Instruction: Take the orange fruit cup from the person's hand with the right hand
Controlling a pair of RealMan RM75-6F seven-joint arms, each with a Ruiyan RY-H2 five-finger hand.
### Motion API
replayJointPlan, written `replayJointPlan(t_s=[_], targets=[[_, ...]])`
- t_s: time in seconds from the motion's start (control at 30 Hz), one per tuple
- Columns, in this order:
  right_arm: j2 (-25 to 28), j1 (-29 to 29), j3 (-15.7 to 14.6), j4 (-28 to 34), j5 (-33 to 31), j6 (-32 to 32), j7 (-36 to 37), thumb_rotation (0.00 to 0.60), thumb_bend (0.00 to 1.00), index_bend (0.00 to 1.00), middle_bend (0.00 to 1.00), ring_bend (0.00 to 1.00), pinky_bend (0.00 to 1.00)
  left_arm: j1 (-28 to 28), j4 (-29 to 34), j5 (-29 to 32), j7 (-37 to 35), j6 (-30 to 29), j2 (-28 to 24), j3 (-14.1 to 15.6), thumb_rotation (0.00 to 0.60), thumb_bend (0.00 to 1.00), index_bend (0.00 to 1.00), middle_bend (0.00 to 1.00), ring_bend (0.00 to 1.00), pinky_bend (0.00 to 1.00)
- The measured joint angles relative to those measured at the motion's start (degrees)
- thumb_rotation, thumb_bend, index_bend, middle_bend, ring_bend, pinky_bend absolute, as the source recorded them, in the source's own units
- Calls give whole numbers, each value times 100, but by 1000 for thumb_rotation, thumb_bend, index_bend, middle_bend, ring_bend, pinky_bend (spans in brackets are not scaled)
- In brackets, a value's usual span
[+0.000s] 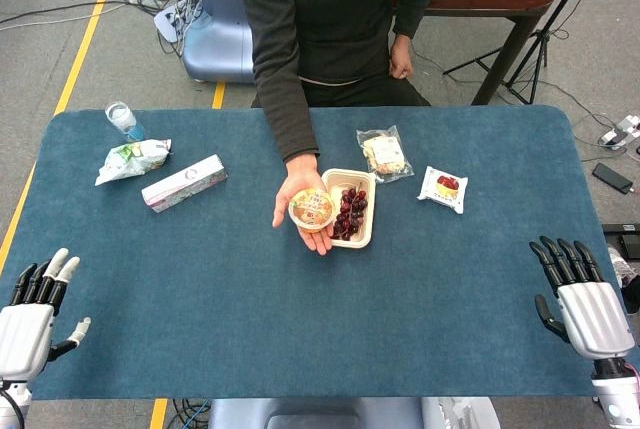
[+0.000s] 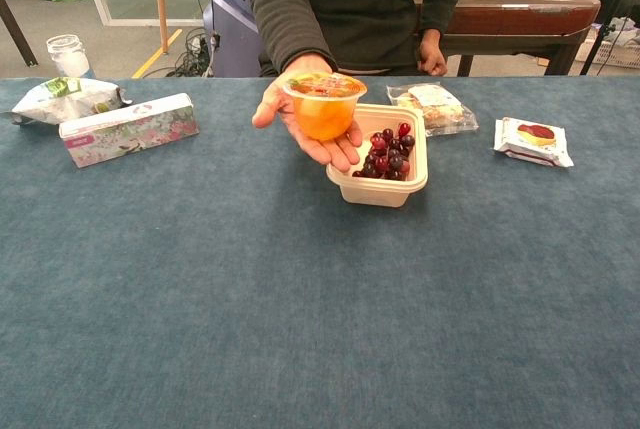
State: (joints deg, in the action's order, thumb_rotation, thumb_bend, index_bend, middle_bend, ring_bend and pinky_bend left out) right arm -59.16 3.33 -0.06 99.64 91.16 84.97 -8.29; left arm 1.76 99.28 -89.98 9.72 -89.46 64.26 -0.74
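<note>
The orange fruit cup (image 1: 312, 209) (image 2: 324, 107) sits upright on the person's open palm (image 1: 298, 201) (image 2: 290, 117), held above the middle of the table. My right hand (image 1: 580, 299) lies at the table's near right edge, fingers spread, holding nothing, far from the cup. At the near left edge my left hand (image 1: 35, 304) is likewise open with nothing in it. Neither hand shows in the chest view.
A tray of cherries (image 1: 350, 207) (image 2: 385, 155) stands just right of the cup. Snack packets (image 1: 384, 153) (image 1: 443, 188) lie further right. A long box (image 1: 184, 182) (image 2: 128, 129), a bag (image 1: 133, 159) and a bottle (image 1: 121, 117) are at the far left.
</note>
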Motion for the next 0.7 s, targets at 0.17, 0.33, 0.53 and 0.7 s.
replayJointPlan(t_s=[0.17, 0.33, 0.53, 0.7], targets=[[-2, 12, -3, -10, 19, -23, 8, 600, 477, 21, 55, 0, 26, 8, -18, 24, -16, 31, 2, -1, 600, 299, 24, 0, 0, 0], [16, 47, 4, 17, 46, -64, -4, 600, 477, 21, 55, 0, 26, 2, -38, 26, -30, 19, 11, -3, 600, 300, 24, 0, 0, 0], [24, 219, 41, 69, 47, -325, 63, 600, 477, 20, 55, 0, 26, 21, -52, 31, -49, 50, 21, -7, 600, 300, 24, 0, 0, 0], [40, 611, 146, 178, 21, -866, 85, 600, 468, 21, 55, 0, 26, 11, -48, 6, -54, 28, 22, 5, 600, 300, 24, 0, 0, 0]])
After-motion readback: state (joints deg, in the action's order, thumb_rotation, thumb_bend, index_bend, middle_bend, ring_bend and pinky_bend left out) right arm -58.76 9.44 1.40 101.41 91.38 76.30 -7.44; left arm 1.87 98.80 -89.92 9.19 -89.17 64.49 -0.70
